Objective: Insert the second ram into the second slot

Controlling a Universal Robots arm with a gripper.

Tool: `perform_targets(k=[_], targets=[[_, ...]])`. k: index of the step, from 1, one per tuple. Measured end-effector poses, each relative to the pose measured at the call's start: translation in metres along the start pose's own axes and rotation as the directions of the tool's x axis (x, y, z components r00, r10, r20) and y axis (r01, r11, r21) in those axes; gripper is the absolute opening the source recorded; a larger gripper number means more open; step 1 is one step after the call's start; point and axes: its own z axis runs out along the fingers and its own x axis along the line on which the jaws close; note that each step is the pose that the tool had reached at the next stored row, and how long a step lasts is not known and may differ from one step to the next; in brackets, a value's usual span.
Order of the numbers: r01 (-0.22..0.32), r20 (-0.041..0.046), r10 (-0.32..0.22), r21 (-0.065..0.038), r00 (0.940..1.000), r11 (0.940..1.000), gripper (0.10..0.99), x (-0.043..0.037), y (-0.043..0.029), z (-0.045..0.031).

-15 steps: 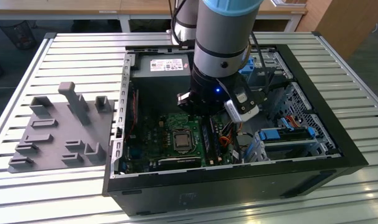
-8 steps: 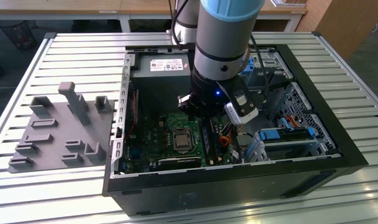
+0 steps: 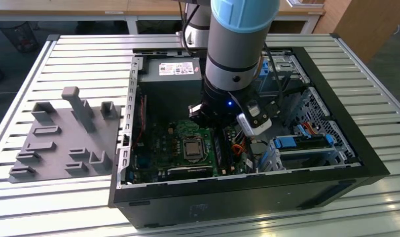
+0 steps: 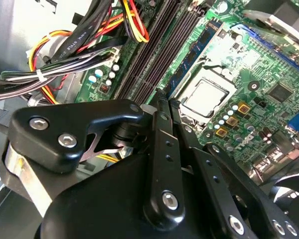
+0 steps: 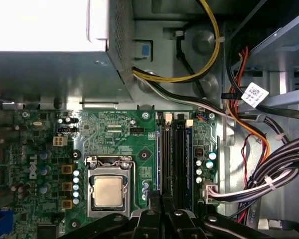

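— Where's the second ram (image 4: 198, 46)?
— Thin blue-green circuit-board stick, seemingly seated beside the square silver processor (image 4: 205, 97). My tool (image 4: 167, 98) is closed, empty, over its end; I'd press straight down, evenly.

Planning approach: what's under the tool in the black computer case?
Long black memory slots on the green motherboard, beside the square silver processor. The black tool covers one end of them.

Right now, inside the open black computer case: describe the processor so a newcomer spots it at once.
Find the open black computer case on the slatted metal table; a green motherboard lies on its floor. Beside the black memory slots sits the square silver processor in a metal frame. Nothing else on the board is a bare metal square.
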Motion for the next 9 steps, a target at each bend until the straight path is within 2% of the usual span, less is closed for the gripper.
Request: perform_targets(k=[9], targets=[[0.000,0.0001,0.000,0.000,1.0000,1.0000,0.133,-0.0016,0.0000,0.0015]])
